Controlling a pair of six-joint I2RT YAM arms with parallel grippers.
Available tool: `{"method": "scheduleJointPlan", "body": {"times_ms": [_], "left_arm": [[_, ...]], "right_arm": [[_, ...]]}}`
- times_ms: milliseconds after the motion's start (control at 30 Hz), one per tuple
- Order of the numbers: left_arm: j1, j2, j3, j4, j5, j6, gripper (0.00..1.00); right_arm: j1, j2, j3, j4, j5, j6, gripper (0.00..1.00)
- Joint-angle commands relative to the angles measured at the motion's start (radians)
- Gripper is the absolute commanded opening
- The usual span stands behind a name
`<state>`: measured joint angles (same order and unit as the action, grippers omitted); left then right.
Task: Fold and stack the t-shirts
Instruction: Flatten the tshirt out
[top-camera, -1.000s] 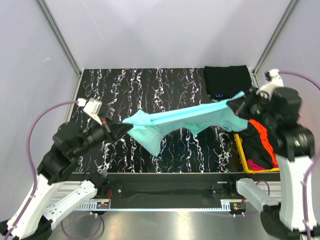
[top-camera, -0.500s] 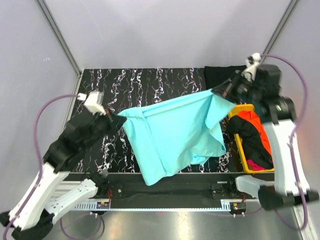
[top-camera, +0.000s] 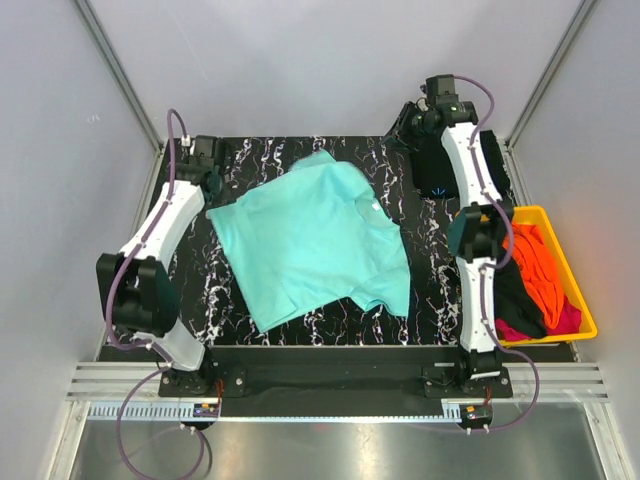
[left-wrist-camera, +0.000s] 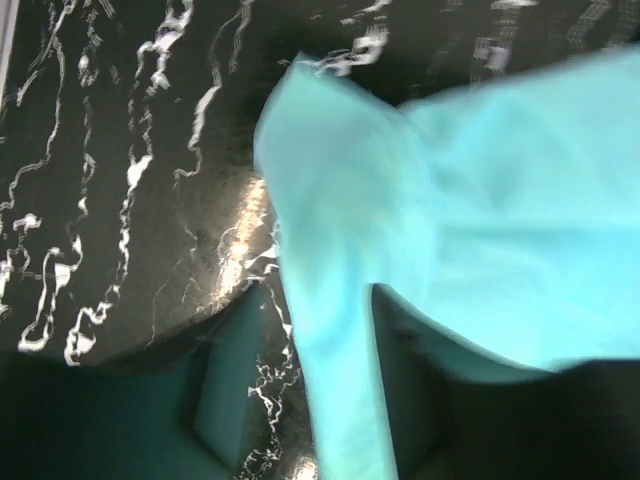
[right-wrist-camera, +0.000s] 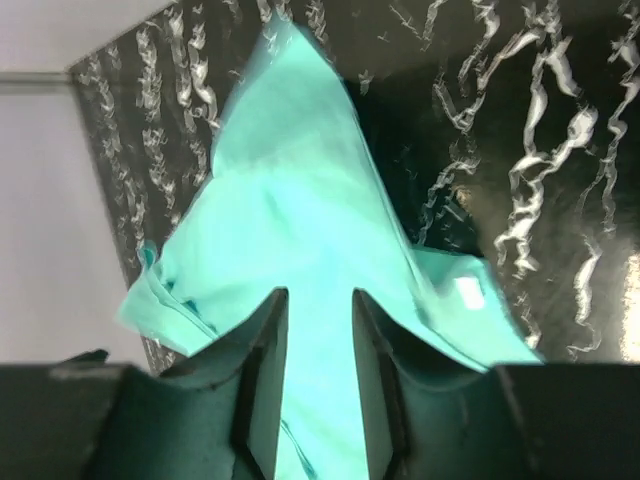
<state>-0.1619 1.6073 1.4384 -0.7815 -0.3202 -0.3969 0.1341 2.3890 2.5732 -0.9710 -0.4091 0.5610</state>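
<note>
Where teal t-shirt (top-camera: 310, 240) lies, white tag (right-wrist-camera: 466, 291) shows.

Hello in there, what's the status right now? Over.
Left hand open, right hand open, each over an edge of the teal t-shirt. Shirt spread on table, not yet folded. Nothing lying on it.

**Matt cloth on a glossy slab**

The teal shirt (top-camera: 310, 245) is thin, soft cloth, matt and lightly creased, with no sheen. The black shirt (top-camera: 437, 165) looks like the same sort of cloth, matt, its weave too fine to tell. The orange shirt (top-camera: 540, 265) and magenta shirt (top-camera: 572, 318) are soft matt cloth as well. The table (top-camera: 260, 160) is smooth and glossy — black with white marble veining, throwing back lamp glare in the left wrist view. The bin (top-camera: 528, 210) is smooth yellow plastic. The arm shells (top-camera: 165, 225) look like smooth white plastic; the rail (top-camera: 320, 385) is bare metal — grey, with a dull shine.
</note>
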Motion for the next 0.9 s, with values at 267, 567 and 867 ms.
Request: {"method": "scheduleJointPlan", "body": {"times_ms": [267, 567, 867], "left_arm": [[-0.114, -0.197, -0.143, -0.015, 0.142, 0.061, 0.70], [-0.537, -0.363, -0.418, -0.021, 0.121, -0.204, 0.59], [-0.686, -0.181, -0.470, 0.039, 0.020, -0.227, 0.42]], "right_arm": [[0.044, -0.477, -0.753, -0.056, 0.126, -0.153, 0.47], [0.160, -0.942, -1.497, 0.187, 0.066, -0.018, 0.48], [0.183, -1.042, -1.736, 0.276, 0.090, 0.059, 0.45]]}}
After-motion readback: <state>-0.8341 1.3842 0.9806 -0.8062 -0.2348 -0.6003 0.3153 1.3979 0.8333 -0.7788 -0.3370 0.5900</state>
